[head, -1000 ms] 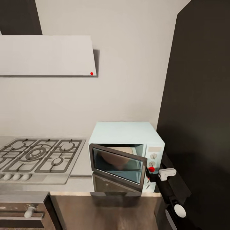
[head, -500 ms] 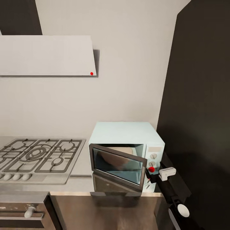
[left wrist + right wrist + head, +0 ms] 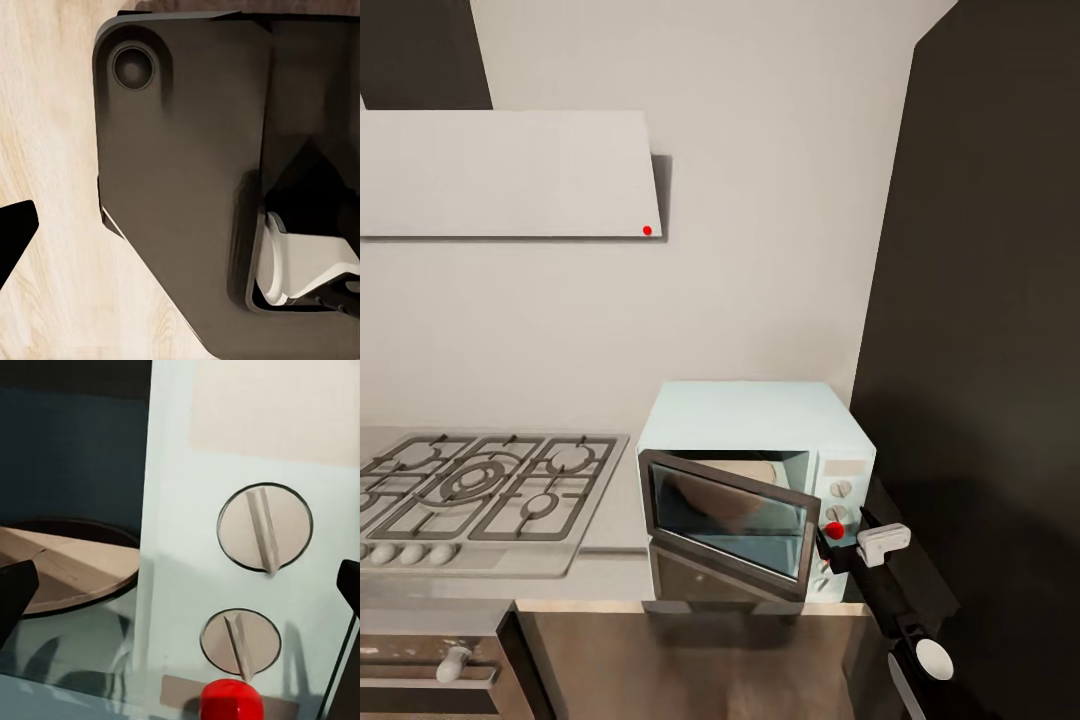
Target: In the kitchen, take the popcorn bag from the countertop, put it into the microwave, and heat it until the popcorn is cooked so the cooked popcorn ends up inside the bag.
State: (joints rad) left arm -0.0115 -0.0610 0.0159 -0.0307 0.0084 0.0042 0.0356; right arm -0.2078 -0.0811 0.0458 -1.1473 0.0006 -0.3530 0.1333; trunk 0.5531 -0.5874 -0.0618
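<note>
The mint-blue microwave (image 3: 755, 440) stands on the grey countertop (image 3: 610, 535) with its dark glass door (image 3: 725, 520) ajar. Behind the glass sits a tan rounded shape, the turntable plate (image 3: 722, 492), which also shows inside the cavity (image 3: 67, 566). My right gripper (image 3: 829, 548) is up against the control panel beside the red indicator light (image 3: 835, 530). In the right wrist view the right gripper (image 3: 180, 592) is open, its fingertips (image 3: 15, 592) spread wide around two round knobs (image 3: 264, 529) and the red light (image 3: 231, 701). My left gripper (image 3: 180, 232) hangs open over the wood floor beside my dark base (image 3: 180, 150).
A gas hob (image 3: 480, 490) with black grates lies left of the microwave, under a pale hood (image 3: 510, 175). A tall dark cabinet (image 3: 980, 350) rises close on the right. A steel oven front with a knob (image 3: 453, 660) sits below the hob.
Almost nothing: my right arm's elbow has drifted slightly to the right, while the gripper stays at the panel. The door stays ajar.
</note>
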